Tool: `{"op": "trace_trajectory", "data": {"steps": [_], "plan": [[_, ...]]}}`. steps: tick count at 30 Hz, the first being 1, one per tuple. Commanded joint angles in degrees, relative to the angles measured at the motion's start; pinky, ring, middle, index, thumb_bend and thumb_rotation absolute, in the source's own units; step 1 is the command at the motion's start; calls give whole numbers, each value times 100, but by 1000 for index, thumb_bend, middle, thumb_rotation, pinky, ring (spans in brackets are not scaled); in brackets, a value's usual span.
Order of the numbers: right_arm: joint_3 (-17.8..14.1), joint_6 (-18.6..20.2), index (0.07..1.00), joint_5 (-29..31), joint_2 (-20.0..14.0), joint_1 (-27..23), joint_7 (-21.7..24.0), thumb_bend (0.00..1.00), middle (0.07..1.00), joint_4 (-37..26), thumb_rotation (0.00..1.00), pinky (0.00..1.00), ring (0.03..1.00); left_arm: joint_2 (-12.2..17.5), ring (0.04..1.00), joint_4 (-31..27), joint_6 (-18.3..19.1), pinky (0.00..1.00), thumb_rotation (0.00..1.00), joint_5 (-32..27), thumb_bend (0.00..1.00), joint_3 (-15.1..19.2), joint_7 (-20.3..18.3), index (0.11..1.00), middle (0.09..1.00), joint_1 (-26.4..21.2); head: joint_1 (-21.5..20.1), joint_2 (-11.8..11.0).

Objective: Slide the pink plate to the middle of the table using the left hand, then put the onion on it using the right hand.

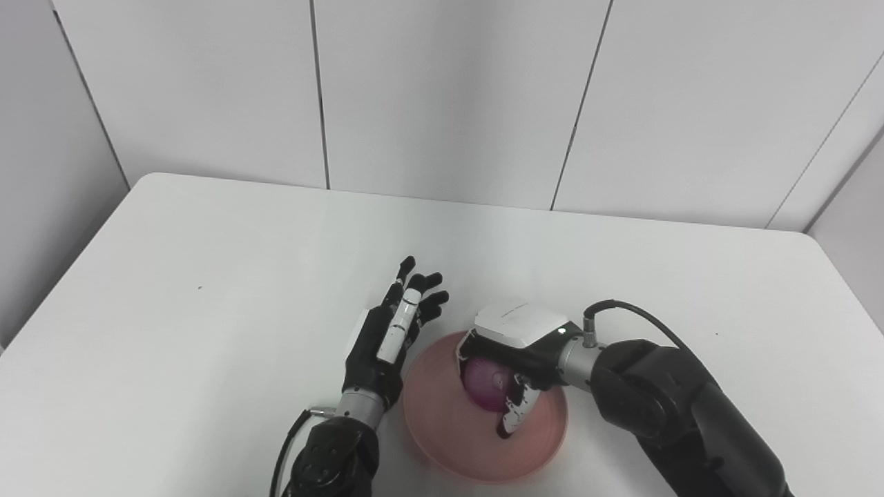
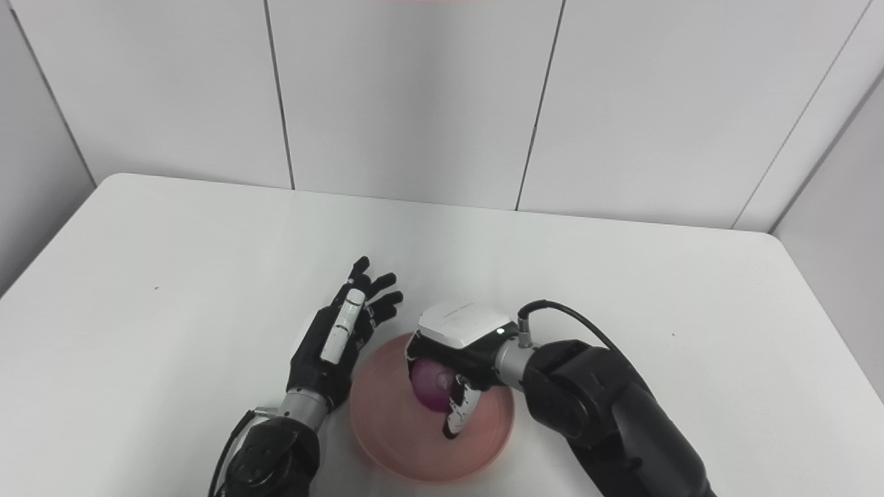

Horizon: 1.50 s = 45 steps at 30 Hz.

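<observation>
Curling around the purple onion (image 1: pixel 487 390), the right hand (image 1: pixel 514 355) holds it over the upper middle of the pink plate (image 1: pixel 456 435), which sits near the table's (image 1: pixel 207 331) front edge. At the plate's ten o'clock, just beside its rim, the left hand (image 1: pixel 390 335) stands empty, fingers spread.

- The round purple onion (image 1: pixel 485 384) shows only in part; the right robot hand (image 1: pixel 510 359), curled over it, covers its top and far side.
- The shallow pink plastic plate (image 1: pixel 449 421) has its far rim behind that robot hand.
- The white bench (image 1: pixel 207 331) is cut off at the bottom edge, nearer than the plate.
</observation>
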Motion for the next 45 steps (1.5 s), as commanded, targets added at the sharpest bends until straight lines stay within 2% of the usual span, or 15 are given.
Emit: {"op": "trace_trajectory", "data": {"steps": [1,2,3,4,5,6,7,10,14,23,28,36,45], "plan": [[-53,1,540,-21,-21,-193,136,518,455,-210,6,345,425,-96,824,-64,-9,861,793,18,618,-48,-45,977,871,-74,5,-3],[-57,79,535,-14,-23,-226,288,521,452,-263,10,363,448,-94,823,-58,-16,860,791,16,617,-48,-51,976,871,-79,5,-3],[-63,126,592,-10,-22,-247,393,723,523,-298,257,398,488,-92,824,-54,-22,861,791,15,619,-48,-55,978,872,-82,5,-3],[-76,133,640,-1,-29,-270,477,862,582,-339,435,434,531,-90,825,-53,-20,861,792,13,621,-49,-59,980,873,-83,5,-3],[-92,130,685,1,-30,-282,539,945,637,-368,551,477,584,-90,824,-53,-17,862,793,11,622,-49,-62,982,875,-84,5,-3],[-99,112,696,-6,-42,-309,608,965,650,-395,580,488,597,-94,824,-43,-15,863,793,8,623,-44,-64,982,876,-90,5,-12],[-103,92,738,-12,-54,-336,669,992,721,-412,674,565,678,-98,823,-28,-18,859,793,4,622,-38,-66,983,877,-98,6,-20],[-159,111,762,-18,-49,-365,765,1000,759,-439,711,597,712,-121,818,-13,-19,853,785,-8,625,-20,-53,981,876,-108,9,-24],[-269,192,752,-22,-2,-349,812,1000,732,-474,706,541,668,-119,809,-12,-41,840,791,11,615,-26,-49,981,876,-118,9,-24],[-357,143,720,-68,19,-370,827,1000,688,-480,698,507,627,-125,811,33,-79,838,783,-24,616,2,-58,981,876,-144,-16,-49],[-429,115,759,-32,20,-389,801,1000,726,-491,688,530,658,-130,812,27,-73,847,773,-48,615,15,-68,979,874,-138,-24,-57],[-586,197,681,120,20,-426,886,1000,677,-624,661,509,616,-128,818,10,-64,859,772,-42,609,11,-71,974,871,-105,-27,-67],[-1030,489,649,396,-99,-663,1026,1000,642,-1057,626,474,581,-129,815,72,-100,873,765,-52,613,22,-79,972,863,-100,-66,-75]]}}
